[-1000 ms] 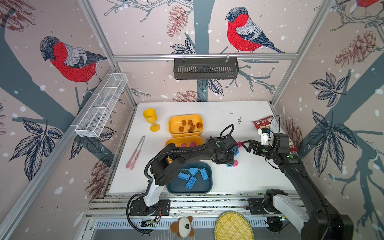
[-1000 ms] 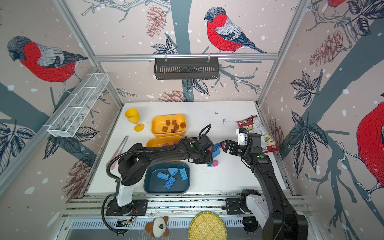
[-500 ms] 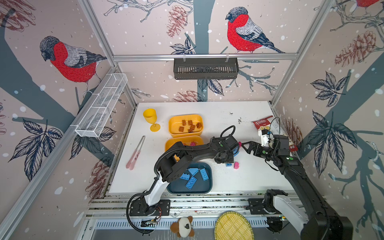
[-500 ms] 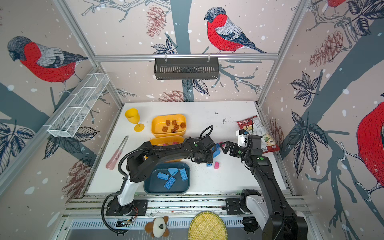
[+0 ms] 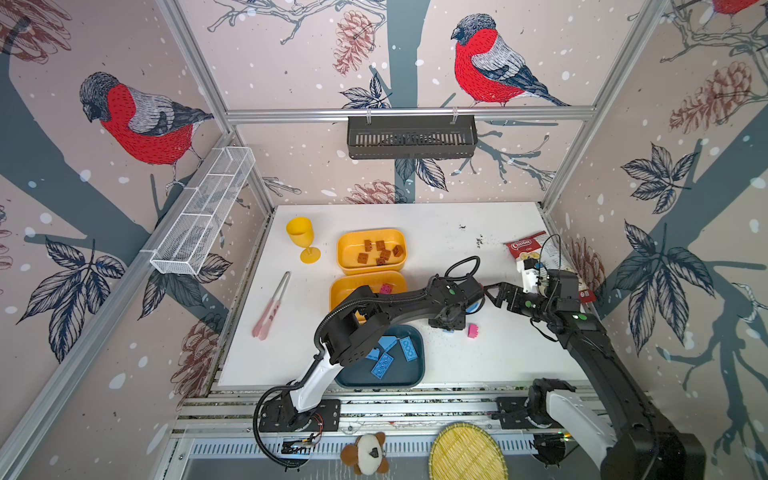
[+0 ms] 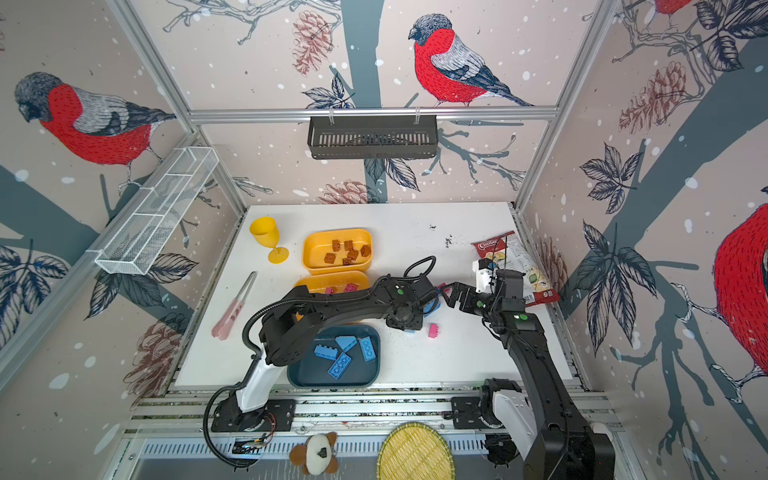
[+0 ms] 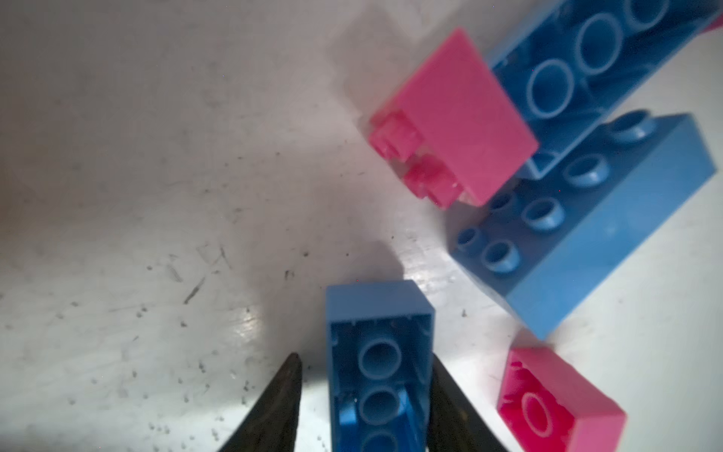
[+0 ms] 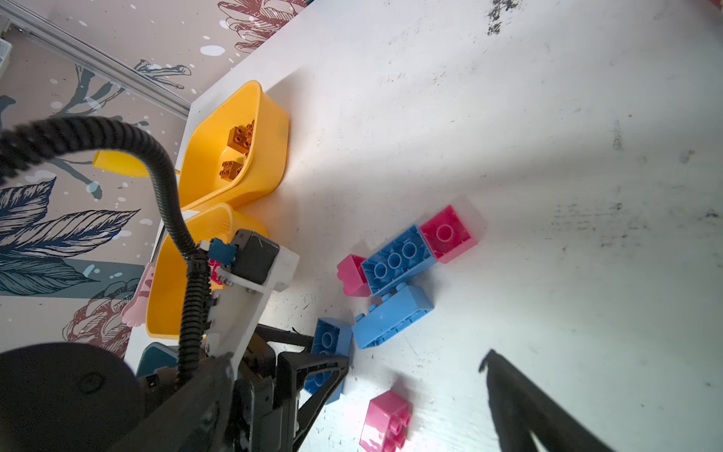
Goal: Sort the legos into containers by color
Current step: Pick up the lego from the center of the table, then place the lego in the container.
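My left gripper (image 7: 364, 356) points down at the table with a small blue lego (image 7: 379, 352) lying between its fingers. One finger touches it and a gap shows at the other. Beside it lie two long blue legos (image 7: 587, 219) and pink legos (image 7: 457, 117). In a top view the left gripper (image 5: 446, 328) is next to a loose pink lego (image 5: 472, 330). My right gripper (image 5: 490, 296) hovers wide open and holds nothing. Of the containers, the far yellow one (image 5: 343, 249) holds brown legos, the near yellow one (image 5: 338, 291) pink ones, and the teal one (image 5: 417, 365) blue ones.
A yellow goblet (image 5: 302, 239) and pink tongs (image 5: 272, 307) stand left of the containers. A snack bag (image 5: 536, 253) lies at the right edge behind my right arm. A woven tray (image 5: 467, 453) and a stuffed toy (image 5: 365, 453) sit below the table's front edge.
My left gripper has moved slightly toward the front and its jaws have narrowed round the small blue lego. The left elbow has swung inward. The right arm has barely moved.
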